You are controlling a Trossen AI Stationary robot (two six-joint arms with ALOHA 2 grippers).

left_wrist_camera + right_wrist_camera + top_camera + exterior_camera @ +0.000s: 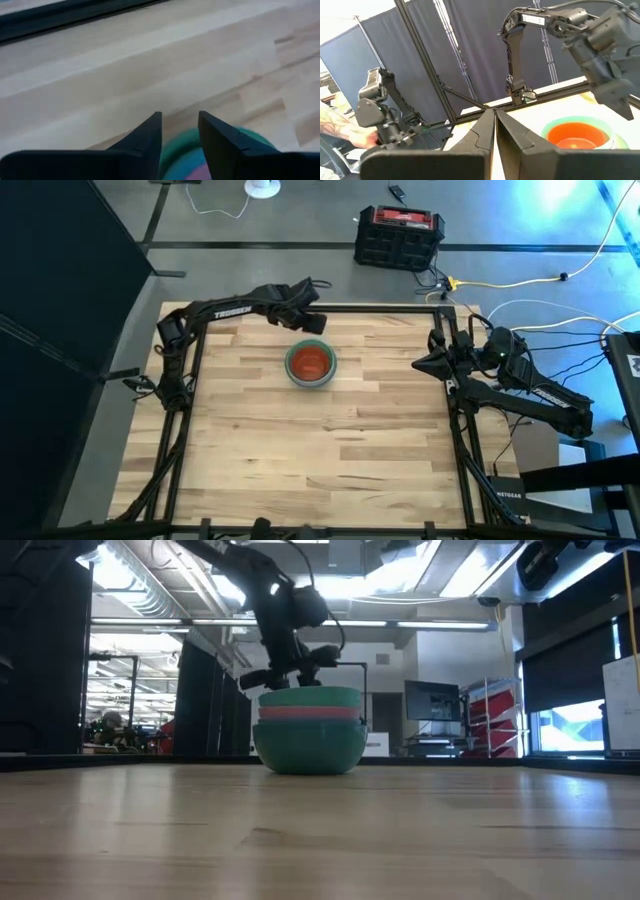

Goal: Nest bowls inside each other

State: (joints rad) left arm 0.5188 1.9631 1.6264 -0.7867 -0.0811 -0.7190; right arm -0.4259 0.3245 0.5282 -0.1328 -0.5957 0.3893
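Note:
The bowls (310, 363) stand nested in one stack on the table's far middle. An orange-red bowl (577, 136) lies innermost. From the side a green rim (310, 697), a pink band and a large green bowl (310, 748) at the bottom show, and that bottom bowl rests on the wood. My left gripper (312, 323) hovers just above the stack's far rim, pointing steeply down. It is open, with nothing between its fingers (180, 117). My right gripper (420, 363) waits shut at the table's right edge, up off the table.
A black frame rail (330, 308) runs along the table's far edge, just behind the left gripper. A black toolbox (398, 237) and cables lie on the floor beyond. Bare wood (320, 450) spreads between the stack and the near edge.

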